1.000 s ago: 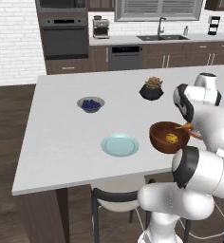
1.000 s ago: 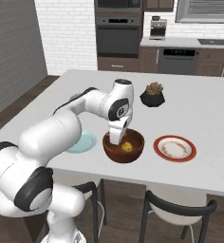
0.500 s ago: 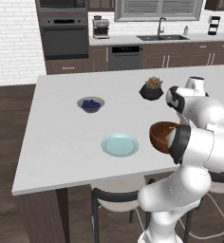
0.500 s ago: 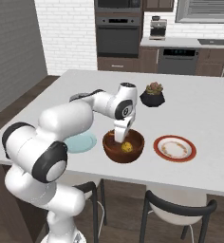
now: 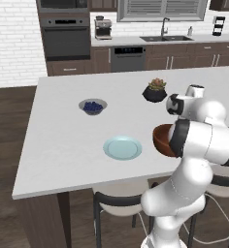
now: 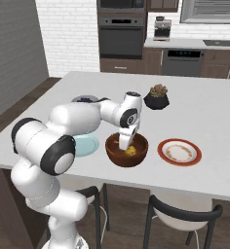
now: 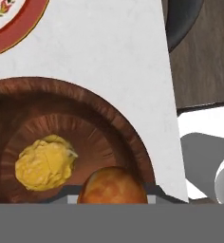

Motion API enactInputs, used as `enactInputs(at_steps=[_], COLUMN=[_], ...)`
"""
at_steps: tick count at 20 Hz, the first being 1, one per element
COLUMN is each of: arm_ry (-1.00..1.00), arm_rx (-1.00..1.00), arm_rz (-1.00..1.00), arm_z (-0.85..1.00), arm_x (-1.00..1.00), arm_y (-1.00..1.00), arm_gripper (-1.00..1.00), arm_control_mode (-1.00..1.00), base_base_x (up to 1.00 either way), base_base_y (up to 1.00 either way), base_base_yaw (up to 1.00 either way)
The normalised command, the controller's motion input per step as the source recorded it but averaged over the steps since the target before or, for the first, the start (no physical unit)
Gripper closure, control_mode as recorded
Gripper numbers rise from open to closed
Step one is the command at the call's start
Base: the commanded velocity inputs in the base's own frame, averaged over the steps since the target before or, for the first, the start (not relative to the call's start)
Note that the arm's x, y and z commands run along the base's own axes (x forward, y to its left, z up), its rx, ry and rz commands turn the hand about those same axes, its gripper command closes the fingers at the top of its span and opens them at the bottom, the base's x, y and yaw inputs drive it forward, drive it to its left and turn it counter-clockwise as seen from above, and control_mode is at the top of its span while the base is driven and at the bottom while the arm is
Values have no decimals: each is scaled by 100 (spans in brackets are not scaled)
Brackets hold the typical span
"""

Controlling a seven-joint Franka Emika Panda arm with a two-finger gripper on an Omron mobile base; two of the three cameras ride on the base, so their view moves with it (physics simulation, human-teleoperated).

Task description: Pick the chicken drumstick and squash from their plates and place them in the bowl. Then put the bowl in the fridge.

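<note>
Gripper (image 6: 126, 142) clenched on chicken drumstick (image 7: 113, 185), poised over wooden bowl (image 6: 112, 144) interior. Squash (image 7: 44, 162) already lying in bowl just below. Step: depositing drumstick. Next: let go over squash, withdraw, regrasp bowl rim for fridge.

Arm elbow swung further forward and higher, fingers (image 6: 125, 144) now tilted over the bowl (image 6: 127, 151) interior.

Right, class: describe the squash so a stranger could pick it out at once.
Find the white island counter, then the big reddish-brown wooden bowl near its front edge. The squash is the pale yellow, lumpy piece lying in the bowl, unlike the smooth golden-orange chicken drumstick beside it.
</note>
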Motion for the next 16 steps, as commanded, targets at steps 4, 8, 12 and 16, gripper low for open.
enactInputs(at_steps=[4,8,12,16], arm_ry=[0,0,0,0], arm_rx=[0,0,0,0], arm_rz=[0,0,0,0], arm_z=[-43,-44,-14,-3], arm_x=[1,5,5,7], arm_y=[21,29,24,10], arm_gripper=[100,-100,-100,-100], arm_control_mode=[-100,-100,-100,-100], base_base_x=[0,0,0,0], base_base_y=[0,0,0,0], base_base_yaw=[0,0,0,0])
